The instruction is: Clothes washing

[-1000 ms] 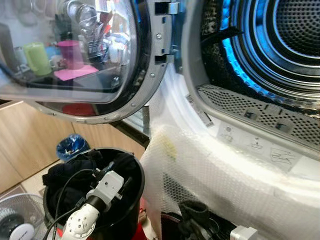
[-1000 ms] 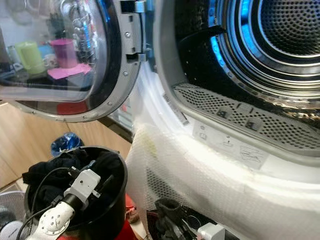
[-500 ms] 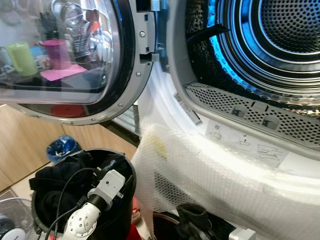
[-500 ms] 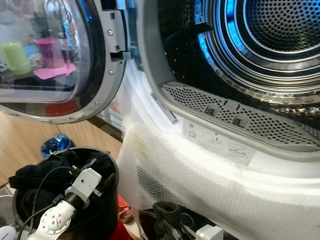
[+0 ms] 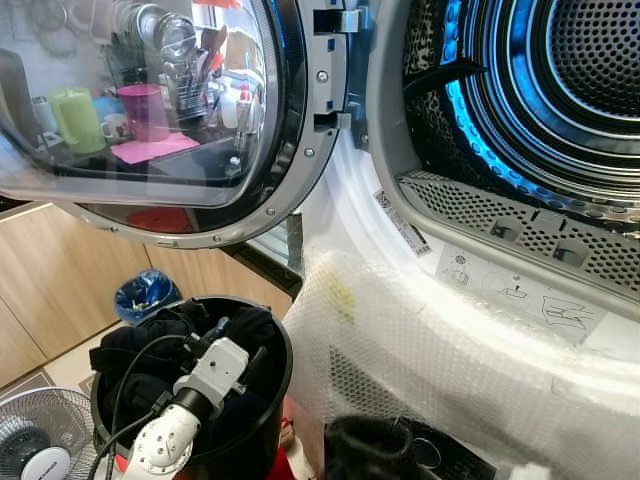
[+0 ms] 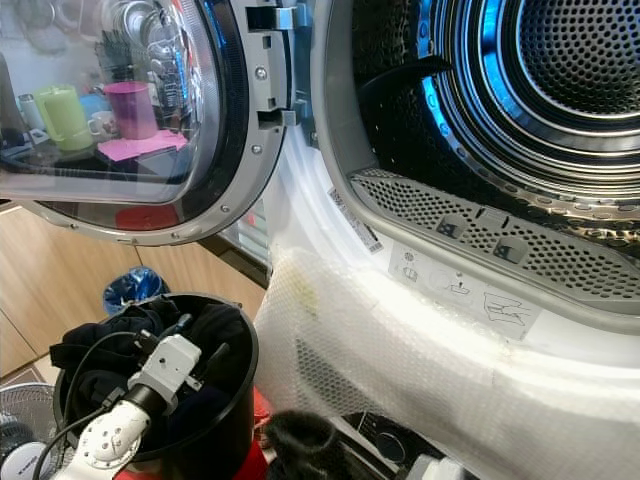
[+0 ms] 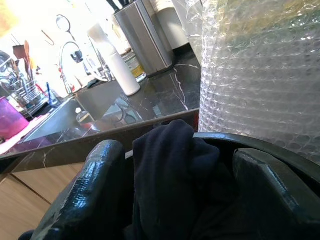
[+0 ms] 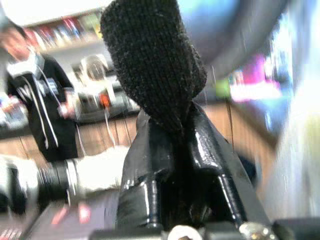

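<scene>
Left gripper [image 7: 175,200] fingers spread inside the bin, right gripper [image 8: 175,150] clamped on dark knit cloth [image 8: 152,60].

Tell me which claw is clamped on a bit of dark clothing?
The right claw, pinching black knitted cloth; the left claw sits open around dark clothes.

Head pair: you look forward and down from close range at the open drum [image 5: 560,90], the glass door [image 5: 140,110] and the black bucket [image 6: 225,420]. Both eyes share this scene, slightly offset sideways.

Left wrist camera: you look along the left claw [image 7: 170,200], its fingers [image 7: 85,195] very near the lens, dark clothes [image 7: 170,175] between them; beyond the claw, bubble wrap [image 7: 260,75] and a dark kitchen surface [image 7: 150,100].

Right wrist camera: you look along the right claw [image 8: 172,150], pinched on a black knit garment [image 8: 150,60]; the background is blurred, with a person [image 8: 40,100] beyond.
</scene>
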